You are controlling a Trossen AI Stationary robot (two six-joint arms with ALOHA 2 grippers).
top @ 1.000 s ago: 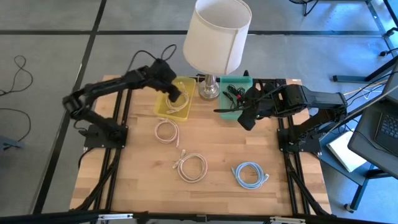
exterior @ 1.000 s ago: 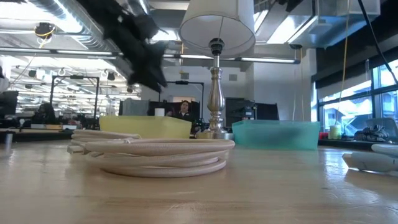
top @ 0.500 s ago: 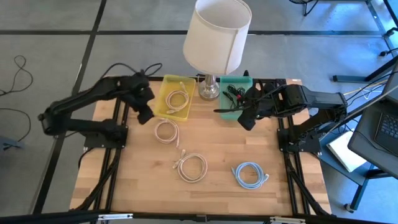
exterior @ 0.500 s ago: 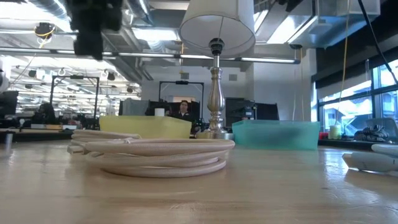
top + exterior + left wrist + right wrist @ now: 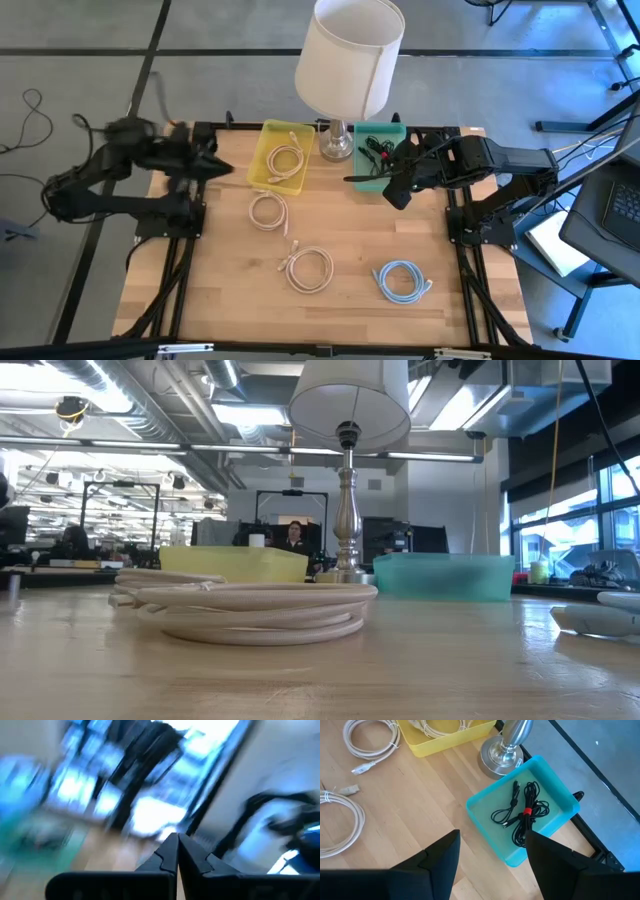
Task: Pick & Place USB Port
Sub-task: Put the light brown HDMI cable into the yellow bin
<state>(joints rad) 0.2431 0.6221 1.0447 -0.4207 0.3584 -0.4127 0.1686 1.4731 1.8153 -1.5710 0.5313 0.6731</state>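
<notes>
A yellow tray (image 5: 283, 157) at the table's far edge holds one white cable coil (image 5: 287, 157). Beside it, past the lamp's foot, a teal tray (image 5: 380, 157) holds a bundled black cable (image 5: 522, 815). On the wood lie two more white coils (image 5: 267, 211) (image 5: 308, 268) and a blue coil (image 5: 402, 280). My left gripper (image 5: 213, 168) hangs over the table's far left corner, pointing level, shut (image 5: 177, 851) with nothing in it. My right gripper (image 5: 395, 187) hovers open (image 5: 490, 857) above the teal tray's near edge, tilted downward.
A lamp with a white shade (image 5: 348, 58) stands on a metal foot (image 5: 506, 751) between the two trays. In the low view a white coil (image 5: 245, 610) fills the foreground, with both trays (image 5: 235, 563) (image 5: 445, 575) behind it. A person sits in the room beyond.
My left gripper has pulled back from over the yellow tray toward the table's left edge, rising and tipping from a downward slant to level. The white coil stays in the yellow tray. My right gripper has kept still.
</notes>
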